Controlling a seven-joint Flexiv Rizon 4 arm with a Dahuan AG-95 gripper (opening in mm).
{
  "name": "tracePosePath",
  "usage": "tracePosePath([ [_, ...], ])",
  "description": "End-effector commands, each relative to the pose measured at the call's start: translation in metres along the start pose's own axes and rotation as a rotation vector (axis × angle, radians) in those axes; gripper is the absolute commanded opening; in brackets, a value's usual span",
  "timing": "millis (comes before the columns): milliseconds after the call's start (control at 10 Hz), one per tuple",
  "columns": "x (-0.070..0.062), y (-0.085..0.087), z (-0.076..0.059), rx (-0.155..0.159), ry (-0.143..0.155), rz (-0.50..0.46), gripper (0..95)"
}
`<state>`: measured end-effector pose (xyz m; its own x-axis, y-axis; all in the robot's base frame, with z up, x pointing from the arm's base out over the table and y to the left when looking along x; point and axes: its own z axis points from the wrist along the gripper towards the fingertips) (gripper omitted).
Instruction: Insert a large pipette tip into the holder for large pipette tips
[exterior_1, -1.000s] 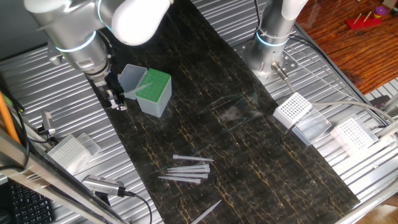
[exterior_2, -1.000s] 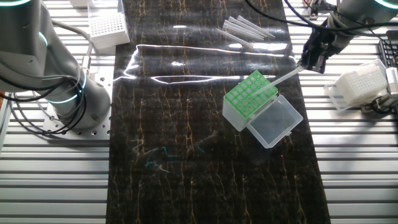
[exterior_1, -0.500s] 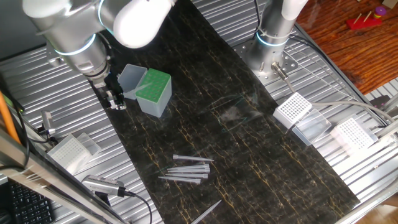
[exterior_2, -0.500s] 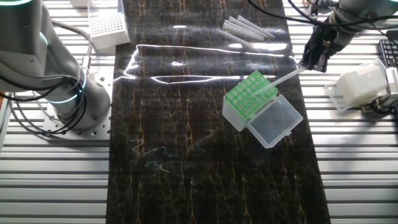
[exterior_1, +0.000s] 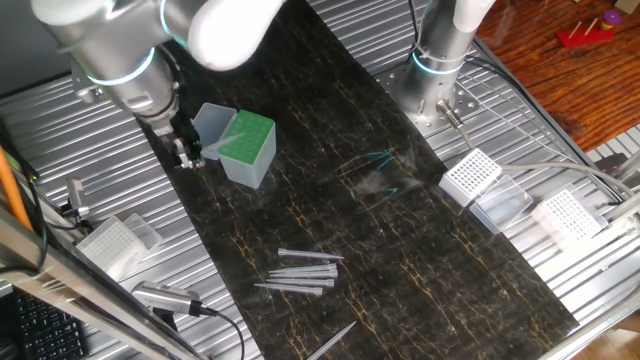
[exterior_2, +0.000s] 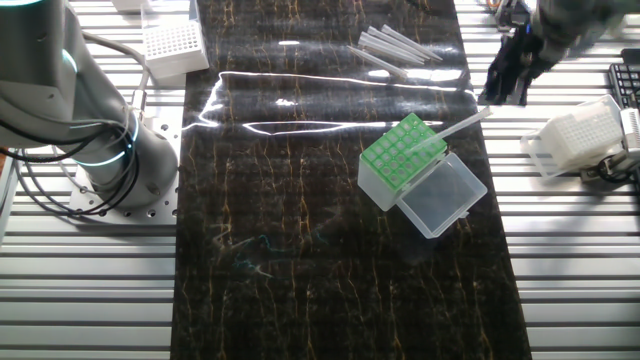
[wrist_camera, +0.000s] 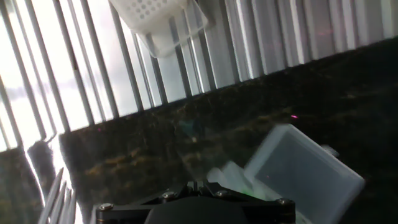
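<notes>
The gripper (exterior_2: 503, 88), apparently released, is drawn back from the large pipette tip (exterior_2: 462, 124), left seated aslant in the holder (exterior_2: 402, 158); insertion is judged near done.

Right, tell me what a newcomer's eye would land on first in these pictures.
The bright green top of the holder for large pipette tips stands out on the dark marbled mat, its clear lid hinged open. A large pipette tip leans slanted from the holder's corner toward the gripper. Spare tips lie loose farther along the mat.
</notes>
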<state>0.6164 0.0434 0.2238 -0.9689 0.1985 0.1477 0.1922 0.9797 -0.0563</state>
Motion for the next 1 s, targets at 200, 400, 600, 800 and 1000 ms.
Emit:
tracePosePath([
  [200, -0.034, -0.003, 0.006, -0.145, -0.017, -0.020, 0.0],
  [400, -0.040, 0.007, 0.022, -0.155, -0.054, -0.002, 0.0],
  [600, -0.039, 0.014, 0.026, -0.157, -0.056, 0.012, 0.0],
  [800, -0.036, 0.021, 0.029, -0.153, -0.052, 0.027, 0.0],
  [1000, -0.023, 0.017, 0.033, -0.165, -0.043, 0.010, 0.0],
])
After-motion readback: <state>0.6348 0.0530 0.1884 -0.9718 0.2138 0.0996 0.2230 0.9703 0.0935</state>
